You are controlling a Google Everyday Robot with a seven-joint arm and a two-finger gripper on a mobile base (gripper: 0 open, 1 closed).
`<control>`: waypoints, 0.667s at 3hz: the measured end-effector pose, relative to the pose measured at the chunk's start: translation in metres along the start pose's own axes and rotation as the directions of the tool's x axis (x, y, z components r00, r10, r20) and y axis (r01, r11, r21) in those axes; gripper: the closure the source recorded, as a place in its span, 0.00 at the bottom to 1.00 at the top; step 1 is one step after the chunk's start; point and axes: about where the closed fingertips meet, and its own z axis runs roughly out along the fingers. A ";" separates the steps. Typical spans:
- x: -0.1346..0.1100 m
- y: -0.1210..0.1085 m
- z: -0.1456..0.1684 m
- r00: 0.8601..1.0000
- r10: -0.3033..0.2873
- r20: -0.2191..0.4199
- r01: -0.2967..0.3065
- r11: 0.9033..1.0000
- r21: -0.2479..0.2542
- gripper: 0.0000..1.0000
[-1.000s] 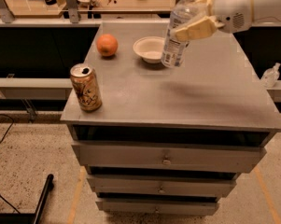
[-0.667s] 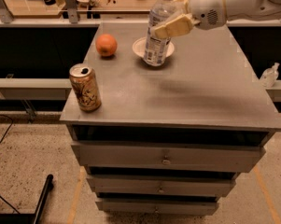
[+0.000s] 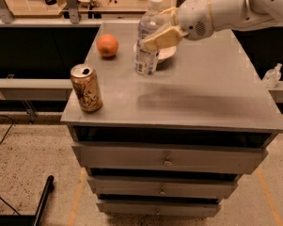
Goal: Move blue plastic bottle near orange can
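Clasping the bottle (image 3: 145, 61) about its upper half with tan fingers (image 3: 162, 36), clenched on it from either side. Gripper (image 3: 154, 30) at upper centre of the frame, arm reaching in from the upper right. Bottle upright, white cap on, base clear of the desk (image 3: 216, 95). Grasp made, then, and by judgement the task partly done. Can (image 3: 86, 88) standing at the lower-left corner of the desk, well apart from the bottle. Left to do: carry down and left, set beside the can, let go. Bottle clear, fill not readable. Can top silver with a dark hole, contents unseen. White bowl (image 3: 169, 54) just behind the bottle, mostly hidden, inside not visible. Orange fruit (image 3: 107, 45) loose to the bottle's left, in no container.
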 end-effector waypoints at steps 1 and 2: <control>0.008 0.042 0.041 1.000 -0.018 -0.019 0.016 0.994 -0.108 1.00; 0.011 0.074 0.073 0.999 -0.033 -0.037 0.025 0.979 -0.202 1.00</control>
